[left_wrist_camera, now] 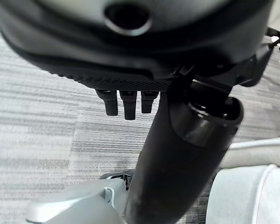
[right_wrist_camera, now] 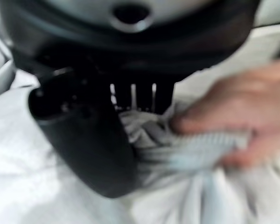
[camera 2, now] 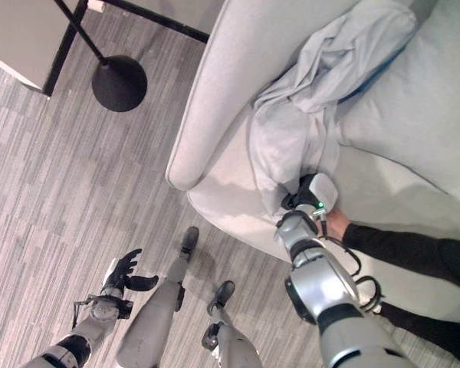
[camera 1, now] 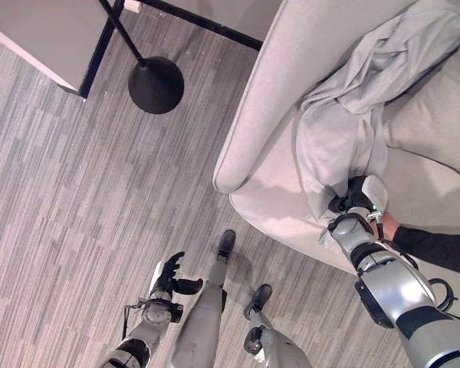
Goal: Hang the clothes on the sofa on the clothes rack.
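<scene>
The sofa (camera 1: 268, 107) is holding the clothes (camera 1: 353, 115), a grey heap lying over its arm and seat. The rack (camera 1: 155, 83) is standing on the floor nearby. The cloth looks soft, light and floppy, so bunching the lower edge is best. The right hand (camera 2: 310, 195) is pinching that edge with its fingers (right_wrist_camera: 133, 95), beside a person's hand (right_wrist_camera: 233, 121). The left hand (camera 1: 169, 276) is hanging with fingers spread.

No readable text in any view.
The grey garment (camera 1: 351, 115), the sofa (camera 1: 268, 92), the clothes rack's round black base (camera 1: 156, 84) and the striped carpet (camera 1: 61, 192) carry no legible letters, numbers or labels; the close wrist views are perhaps too soft to reveal small print.
</scene>
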Motion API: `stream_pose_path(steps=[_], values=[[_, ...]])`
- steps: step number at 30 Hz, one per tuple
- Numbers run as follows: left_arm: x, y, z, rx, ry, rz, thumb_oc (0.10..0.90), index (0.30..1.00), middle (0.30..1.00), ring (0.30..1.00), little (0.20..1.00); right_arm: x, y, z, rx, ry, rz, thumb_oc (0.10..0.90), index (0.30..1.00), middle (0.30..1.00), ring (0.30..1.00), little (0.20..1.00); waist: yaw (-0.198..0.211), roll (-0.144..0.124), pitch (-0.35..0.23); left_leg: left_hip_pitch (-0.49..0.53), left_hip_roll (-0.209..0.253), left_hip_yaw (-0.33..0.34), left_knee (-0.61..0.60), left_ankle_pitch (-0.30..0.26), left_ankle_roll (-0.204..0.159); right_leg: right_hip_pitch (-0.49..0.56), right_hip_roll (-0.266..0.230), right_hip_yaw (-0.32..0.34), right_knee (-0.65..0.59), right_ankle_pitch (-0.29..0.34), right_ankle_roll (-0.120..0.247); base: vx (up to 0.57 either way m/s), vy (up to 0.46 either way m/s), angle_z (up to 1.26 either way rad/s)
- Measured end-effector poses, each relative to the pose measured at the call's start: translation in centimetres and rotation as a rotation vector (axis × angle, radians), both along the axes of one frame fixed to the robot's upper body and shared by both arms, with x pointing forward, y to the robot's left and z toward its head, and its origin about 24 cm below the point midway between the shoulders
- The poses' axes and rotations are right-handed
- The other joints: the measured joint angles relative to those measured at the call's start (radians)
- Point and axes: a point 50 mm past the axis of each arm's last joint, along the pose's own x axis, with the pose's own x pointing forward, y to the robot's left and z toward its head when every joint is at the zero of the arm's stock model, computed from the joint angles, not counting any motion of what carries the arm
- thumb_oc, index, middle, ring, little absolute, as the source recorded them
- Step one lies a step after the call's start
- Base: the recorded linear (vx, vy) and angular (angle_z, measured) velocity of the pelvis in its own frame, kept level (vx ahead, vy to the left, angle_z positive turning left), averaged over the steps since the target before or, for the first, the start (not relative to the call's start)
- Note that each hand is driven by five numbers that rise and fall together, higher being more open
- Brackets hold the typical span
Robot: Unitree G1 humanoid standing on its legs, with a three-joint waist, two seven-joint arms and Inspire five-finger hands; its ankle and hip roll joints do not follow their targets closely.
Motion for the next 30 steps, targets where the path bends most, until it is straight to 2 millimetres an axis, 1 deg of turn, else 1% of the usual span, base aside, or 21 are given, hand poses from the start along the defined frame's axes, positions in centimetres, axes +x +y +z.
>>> stream_pose_path(steps=[1,3,4,5,6,7,8,9,11,12,13,15,18,19,22,26,28,30], values=[[-0.3,0.2,-0.2,0.003,0.008,0.015,0.800,0.900,0.900,0.900,0.900,-0.4,0.6,-0.9,-0.001,0.012,0.032,0.800,0.900,0.900,0.900,0.900,-0.003,-0.011,-0.007,0.019,0.005,0.016,-0.005,-0.001,0.000,0.009,-0.002,0.018,-0.001,0.000,0.000,0.06,-0.029,-0.33],[-0.9,0.9,-0.5,0.006,0.020,0.060,0.800,0.900,0.900,0.900,0.900,-1.3,1.6,-2.4,-0.005,0.025,0.094,0.800,0.900,0.900,0.900,0.900,-0.020,-0.020,-0.014,0.054,0.009,0.032,-0.005,-0.006,-0.006,0.040,-0.003,0.040,-0.008,0.001,0.000,0.06,-0.032,-0.35],[-2.2,1.5,-1.2,0.025,0.060,0.079,0.800,0.900,0.900,0.900,0.900,-3.2,2.5,-4.9,-0.006,0.080,0.153,0.800,0.900,0.900,0.900,0.900,-0.043,-0.038,-0.062,0.074,0.018,0.043,-0.005,-0.014,-0.015,0.059,0.002,0.047,-0.018,0.003,-0.002,0.05,-0.043,-0.20],[-2.9,2.0,-1.6,0.034,0.083,0.098,0.800,0.900,0.900,0.900,0.900,-4.3,3.2,-5.9,0.003,0.102,0.199,0.800,0.900,0.900,0.900,0.900,-0.058,-0.042,-0.080,0.091,0.023,0.044,-0.005,-0.016,-0.018,0.076,0.006,0.051,-0.018,0.002,-0.002,0.06,-0.050,-0.22],[-3.6,2.2,-2.0,0.033,0.105,0.119,0.800,0.900,0.900,0.900,0.900,-5.4,3.8,-6.7,0.010,0.106,0.243,0.800,0.900,0.900,0.900,0.900,-0.061,-0.049,-0.088,0.118,0.028,0.051,-0.005,-0.019,-0.020,0.099,0.007,0.060,-0.018,0.001,-0.001,0.00,-0.016,-0.22],[-4.4,2.2,-2.5,0.036,0.135,0.126,0.800,0.900,0.900,0.900,0.900,-6.3,3.8,-7.6,-0.007,0.132,0.265,0.800,0.900,0.900,0.900,0.900,-0.065,-0.056,-0.108,0.136,0.033,0.063,-0.005,-0.024,-0.021,0.112,0.009,0.068,-0.019,0.001,0.000,0.02,-0.023,-0.28],[-5.4,2.4,-2.9,0.046,0.170,0.131,0.800,0.900,0.900,0.900,0.900,-6.9,3.8,-8.2,-0.015,0.163,0.279,0.800,0.900,0.900,0.900,0.900,-0.080,-0.056,-0.137,0.138,0.038,0.067,-0.005,-0.025,-0.022,0.112,0.013,0.070,-0.019,0.001,0.000,0.02,-0.023,-0.22],[-6.0,2.2,-3.3,0.053,0.194,0.120,0.800,0.900,0.900,0.900,0.900,-7.3,3.6,-8.5,-0.021,0.183,0.292,0.800,0.900,0.900,0.900,0.900,-0.093,-0.051,-0.156,0.142,0.044,0.069,-0.006,-0.025,-0.022,0.116,0.017,0.070,-0.019,0.000,-0.001,0.02,-0.019,-0.12],[-6.7,2.0,-3.7,0.053,0.216,0.113,0.800,0.900,0.900,0.900,0.900,-8.2,3.2,-9.0,-0.042,0.218,0.331,0.800,0.900,0.900,0.900,0.900,-0.102,-0.037,-0.170,0.164,0.054,0.071,-0.006,-0.024,-0.023,0.136,0.026,0.072,-0.019,0.000,-0.001,0.01,-0.024,-0.05],[-7.5,1.9,-4.0,0.055,0.239,0.112,0.800,0.900,0.900,0.900,0.900,-9.0,2.8,-9.7,-0.054,0.259,0.351,0.800,0.900,0.900,0.900,0.900,-0.108,-0.026,-0.192,0.174,0.057,0.070,-0.006,-0.024,-0.023,0.146,0.029,0.072,-0.019,0.000,-0.002,0.03,-0.023,0.02],[-8.5,1.4,-4.6,0.053,0.284,0.106,0.800,0.900,0.900,0.900,0.900,-10.7,3.1,-11.3,-0.040,0.342,0.388,0.800,0.900,0.900,0.900,0.900,-0.108,0.005,-0.227,0.198,0.057,0.069,-0.006,-0.026,-0.026,0.171,0.030,0.069,-0.019,-0.002,-0.006,0.03,-0.018,0.04],[-9.3,0.9,-5.0,0.036,0.311,0.113,0.800,0.900,0.900,0.900,0.900,-12.0,3.7,-12.5,-0.021,0.399,0.429,0.800,0.900,0.900,0.900,0.900,-0.108,0.033,-0.252,0.208,0.057,0.070,-0.006,-0.035,-0.036,0.182,0.030,0.068,-0.019,0.000,-0.012,0.02,0.001,0.02],[-10.3,0.6,-5.5,0.032,0.343,0.113,0.800,0.900,0.900,0.900,0.900,-13.2,5.1,-13.6,0.032,0.441,0.459,0.800,0.900,0.900,0.900,0.900,-0.110,0.058,-0.274,0.222,0.055,0.069,-0.006,-0.036,-0.036,0.196,0.028,0.067,-0.019,0.004,-0.019,0.00,0.000,0.00],[-10.6,0.7,-5.5,0.032,0.351,0.116,0.800,0.900,0.900,0.900,0.900,-13.3,5.3,-13.8,0.043,0.447,0.463,0.800,0.900,0.900,0.900,0.900,-0.110,0.058,-0.274,0.232,0.054,0.069,-0.006,-0.036,-0.035,0.205,0.027,0.068,-0.019,0.004,-0.019,0.00,0.000,0.00],[-11.6,1.1,-5.9,0.036,0.386,0.136,0.800,0.900,0.900,0.900,0.900,-13.6,5.8,-14.0,0.062,0.458,0.476,0.800,0.900,0.900,0.900,0.900,-0.110,0.047,-0.297,0.240,0.052,0.070,-0.007,-0.037,-0.034,0.213,0.024,0.068,-0.019,0.003,-0.020,0.00,0.000,0.00],[-12.8,1.6,-6.1,0.033,0.422,0.157,0.800,0.900,0.900,0.900,0.900,-13.7,5.7,-13.9,0.063,0.453,0.469,0.800,0.900,0.900,0.900,0.900,-0.113,0.024,-0.326,0.261,0.045,0.073,-0.008,-0.042,-0.027,0.229,0.016,0.069,-0.020,0.001,-0.023,0.00,0.000,0.00],[-13.2,1.7,-6.2,0.032,0.440,0.162,0.800,0.900,0.900,0.900,0.900,-13.7,5.6,-13.9,0.060,0.449,0.467,0.800,0.900,0.900,0.900,0.900,-0.116,0.020,-0.339,0.266,0.042,0.073,-0.009,-0.043,-0.026,0.234,0.014,0.068,-0.020,0.000,-0.024,0.00,0.000,0.00],[-13.7,1.7,-6.4,0.029,0.457,0.164,0.800,0.900,0.900,0.900,0.900,-13.7,5.4,-13.7,0.052,0.439,0.476,0.800,0.900,0.900,0.900,0.900,-0.129,0.026,-0.354,0.275,0.034,0.075,-0.009,-0.049,-0.017,0.242,0.006,0.069,-0.020,0.001,-0.025,0.00,0.026,-0.02]])
